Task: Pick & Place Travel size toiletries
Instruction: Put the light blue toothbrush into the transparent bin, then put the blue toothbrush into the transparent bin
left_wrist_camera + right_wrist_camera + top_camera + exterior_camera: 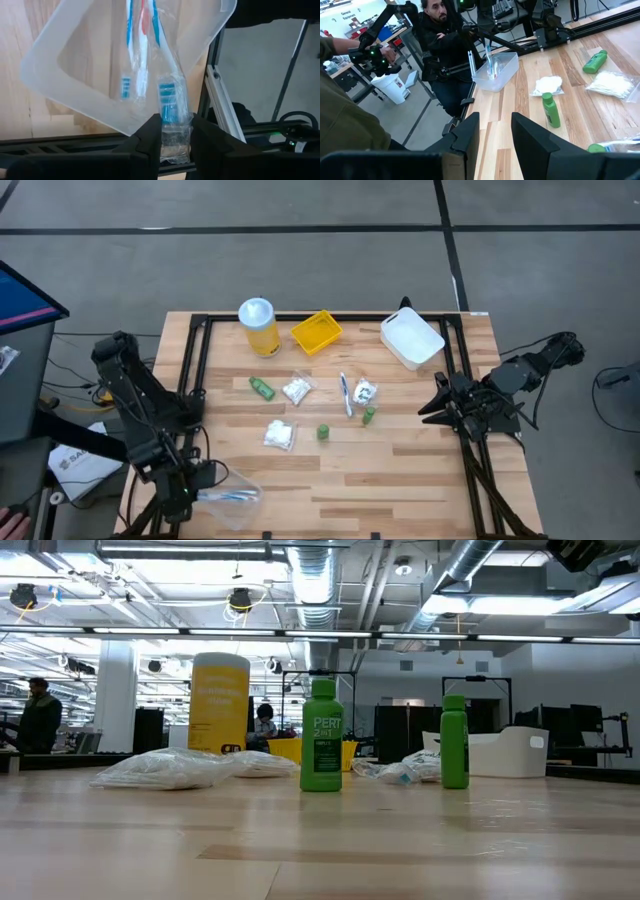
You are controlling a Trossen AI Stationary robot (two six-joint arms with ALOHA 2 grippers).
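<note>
Left gripper (175, 137): at the near left corner of the wooden slatted surface (400, 480), its fingers clamped on the end of a clear plastic sleeve holding a blue-and-white toothbrush (167, 95).
Sleeve's long axis: straight out from the fingers, brush head nearest them, handle running on into the clear plastic rectangular bin (60, 65).
Bin: at the surface's near left corner, below the left gripper; the left wrist view shows two more toothbrushes (135, 60) inside it, one blue, one red, lying alongside the held one.
Key relation: the held brush is already lined up with the bin and partly over it, so releasing it there looks like the step in hand.
Right gripper (495, 132): waits over the surface's right side, fingers apart with nothing between them, pointing across the surface.
Loose toiletries: mid-surface, well apart from both grippers.
Small green bottles: one lying on its side (262, 388) left of centre, two upright (323, 433) and (369, 415) nearer the middle.
Clear packets of white contents: two left of centre (296, 389) and (279, 434), one right of centre (365, 391).
Loose blue-and-white toothbrush (345, 394): long axis running front to back.
Nearer arm: I judge the right for the toothbrush and the right-hand bottles, the left for the packets and the lying bottle.
Back row: tall yellow white-lidded jar (258, 326), yellow square tray (316, 331), white tub (411, 339).
</note>
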